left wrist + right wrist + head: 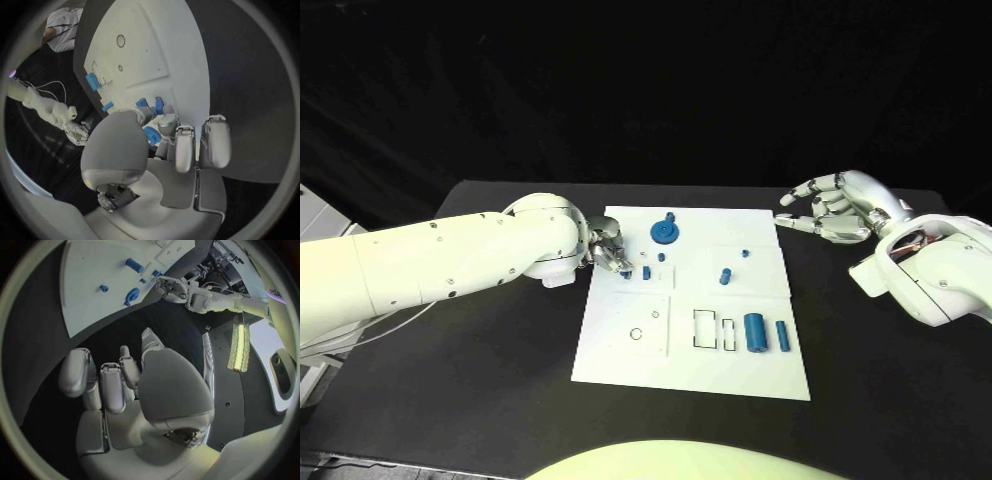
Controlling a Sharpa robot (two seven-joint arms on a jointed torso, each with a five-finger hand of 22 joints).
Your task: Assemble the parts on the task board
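Early going, by the look of it — most parts loose on the task board (697, 375), mid-desk. Round blue gear (666, 232) near the far edge; long cylinder (756, 331) and flat bar (783, 336) beside two empty outlined slots (714, 330). Left hand (604, 246) over small blue pieces (646, 271) at the board's left edge — apparently gripping one. Right hand (835, 207) off-board, fingers partly curled, holding nothing.

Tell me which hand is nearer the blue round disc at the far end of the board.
Left. The left hand sits at the board's left edge, close beside the disc; the right hand hovers off the board's right side, well away.
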